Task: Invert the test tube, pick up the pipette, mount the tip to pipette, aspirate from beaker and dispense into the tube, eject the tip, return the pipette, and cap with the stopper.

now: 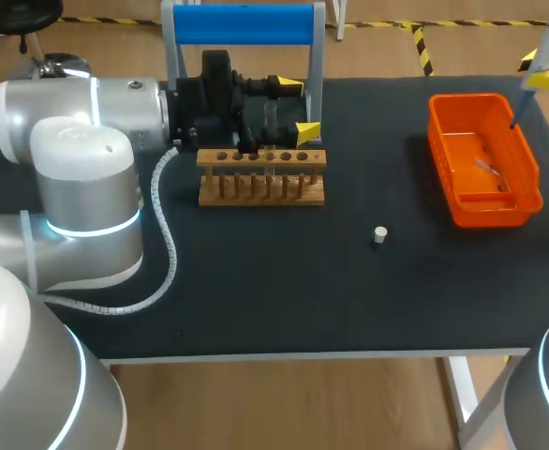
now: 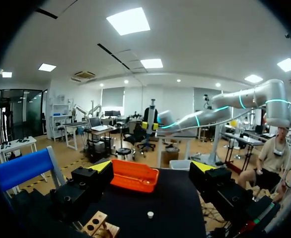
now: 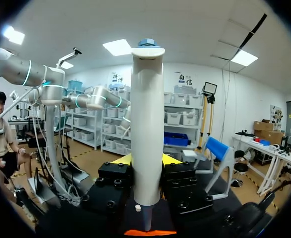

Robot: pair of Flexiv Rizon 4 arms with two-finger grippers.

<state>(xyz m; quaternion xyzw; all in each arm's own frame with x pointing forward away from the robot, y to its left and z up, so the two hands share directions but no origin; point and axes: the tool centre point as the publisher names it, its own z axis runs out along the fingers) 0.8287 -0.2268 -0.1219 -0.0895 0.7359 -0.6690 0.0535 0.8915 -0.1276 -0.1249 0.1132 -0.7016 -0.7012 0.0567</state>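
My right gripper (image 3: 146, 159) is shut on the white pipette (image 3: 147, 114), which stands upright between its fingers. In the head view the pipette (image 1: 540, 66) hangs at the far right edge, its thin tip (image 1: 514, 117) pointing down over the orange bin (image 1: 527, 164). My left gripper (image 1: 298, 108) stands open just behind the wooden test tube rack (image 1: 260, 176), with nothing clearly held. From the left wrist, the open gripper (image 2: 153, 168) faces the orange bin (image 2: 134, 174) and the small white stopper (image 2: 150, 214). The stopper (image 1: 379, 234) lies alone on the black mat.
A blue-topped stand (image 1: 242, 23) rises behind the rack at the table's back edge. The left arm's cable (image 1: 167, 244) loops across the mat beside its base. The orange bin holds a few clear pieces (image 1: 490, 173).
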